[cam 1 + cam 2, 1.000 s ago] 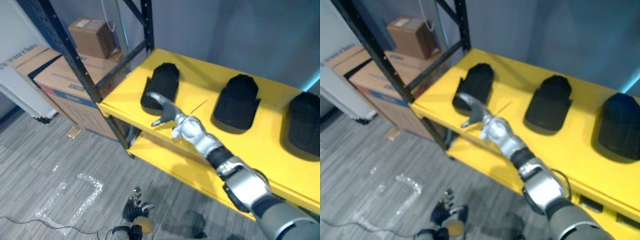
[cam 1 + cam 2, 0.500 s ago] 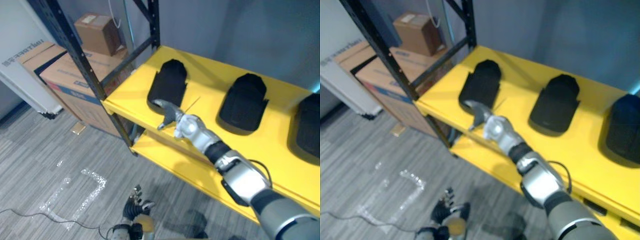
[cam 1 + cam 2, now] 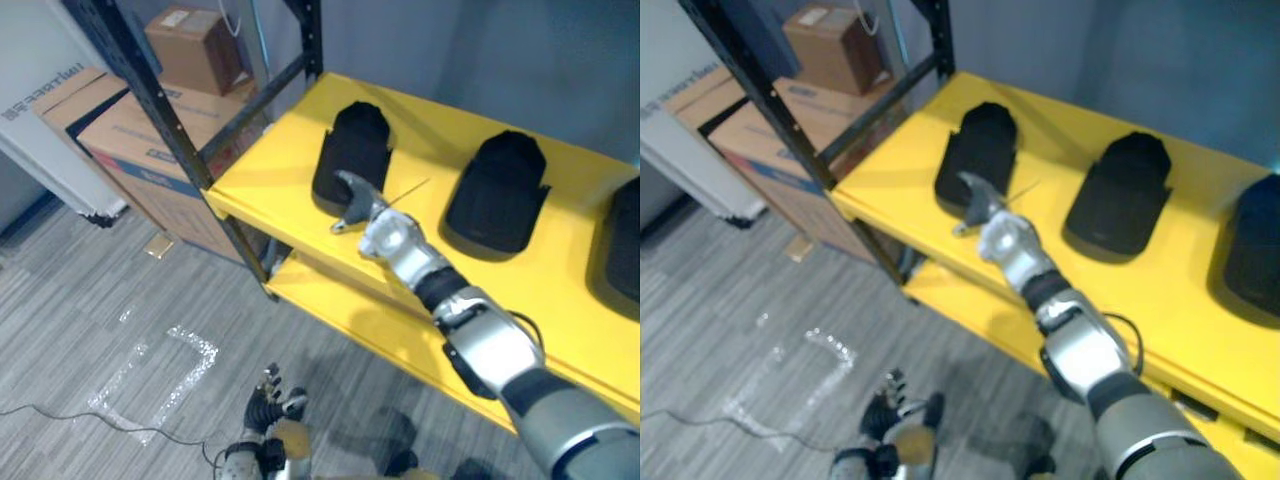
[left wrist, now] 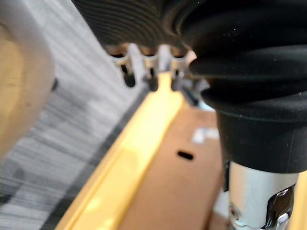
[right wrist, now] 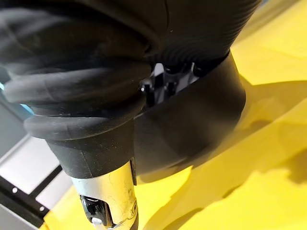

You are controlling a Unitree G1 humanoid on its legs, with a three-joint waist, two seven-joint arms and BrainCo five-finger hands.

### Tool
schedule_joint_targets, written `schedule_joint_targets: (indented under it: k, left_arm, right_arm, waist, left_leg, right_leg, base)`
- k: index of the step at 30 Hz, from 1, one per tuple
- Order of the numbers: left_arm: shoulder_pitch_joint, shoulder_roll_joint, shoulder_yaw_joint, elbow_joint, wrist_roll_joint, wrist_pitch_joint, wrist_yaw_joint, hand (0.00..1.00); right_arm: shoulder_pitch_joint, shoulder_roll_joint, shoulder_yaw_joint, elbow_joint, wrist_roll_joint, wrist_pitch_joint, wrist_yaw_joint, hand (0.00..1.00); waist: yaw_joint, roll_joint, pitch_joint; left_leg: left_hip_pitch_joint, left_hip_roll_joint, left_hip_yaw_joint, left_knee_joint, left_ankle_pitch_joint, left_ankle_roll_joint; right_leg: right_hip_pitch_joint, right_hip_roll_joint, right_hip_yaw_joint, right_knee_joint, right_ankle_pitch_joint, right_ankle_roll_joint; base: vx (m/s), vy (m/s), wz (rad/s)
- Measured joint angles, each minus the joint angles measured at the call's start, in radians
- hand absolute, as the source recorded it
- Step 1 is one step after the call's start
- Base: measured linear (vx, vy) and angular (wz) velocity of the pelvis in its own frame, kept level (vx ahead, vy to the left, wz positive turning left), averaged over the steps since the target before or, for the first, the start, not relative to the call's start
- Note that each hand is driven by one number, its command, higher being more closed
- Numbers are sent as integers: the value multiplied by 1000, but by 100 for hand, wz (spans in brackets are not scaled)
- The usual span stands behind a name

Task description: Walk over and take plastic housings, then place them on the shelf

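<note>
Plastic housings (image 3: 355, 140), black, dome-shaped, yellow shelf (image 3: 275, 160)

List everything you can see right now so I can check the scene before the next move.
housings: three, black, in a row on the shelf's upper board; the rightmost is cut off by the picture edge.
shelf: one, yellow, with an upper and a lower board.
rack posts: dark, at the shelf's left end.
boxes: three by my count, brown, behind the rack on the left, with a small one on top.
panel: one, white, beside the boxes.
scrap: one, brown, on the floor below the boxes.
tape marks: pale, on the grey floor.
right hand: open, at the near end of the leftmost housing.
left hand: open, low over the floor.
</note>
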Motion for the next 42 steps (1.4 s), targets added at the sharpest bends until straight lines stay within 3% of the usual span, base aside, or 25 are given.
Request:
schedule_joint_targets:
  k: [7,12,22,27,31,42]
  left_arm:
    - [0,0,-26,0,0,2,9,0]
    - [0,-3,-28,0,-1,2,10,0]
    - [0,-12,-37,5,-30,1,44,0]
    - [-1,-21,-37,5,-31,0,46,0]
    - [-1,-25,-37,5,-37,0,47,0]
    - [-1,-27,-52,7,-38,0,70,0]
  right_arm:
    - [0,18,-12,-16,0,40,-68,0]
    - [1,24,-39,-15,0,43,-72,0]
    - [0,43,-43,-24,-4,112,-138,0]
    - [-3,44,-64,-30,-22,121,-162,0]
    - [-5,45,-73,-35,-30,163,-198,0]
    - [-5,49,-88,-30,-60,190,-228,0]
  waist:
    - [1,-2,13]
    - [1,-1,13]
    - [3,4,18]
    - [0,9,36]
    - [1,6,44]
    - [0,6,44]
  left_leg:
    - [1,0,2,1,0,0]
    - [1,-1,6,1,0,0]
    - [2,-2,10,1,0,0]
    - [3,-8,12,9,0,0]
    - [1,-12,14,14,0,0]
    - [1,-12,21,14,0,0]
  right_leg:
    - [-5,-4,3,11,-7,-1]
    - [-16,-11,8,29,-14,2]
    - [-32,-19,21,55,-30,-2]
    - [-34,-29,25,70,-34,-1]
    - [-35,-33,25,73,-35,-1]
    - [-39,-34,28,73,-32,2]
  base:
    - [0,0,0]
    - [-1,-5,-1]
    - [-3,-4,-2]
    - [-4,-4,-2]
    - [-35,-14,1]
    - [-7,-3,0]
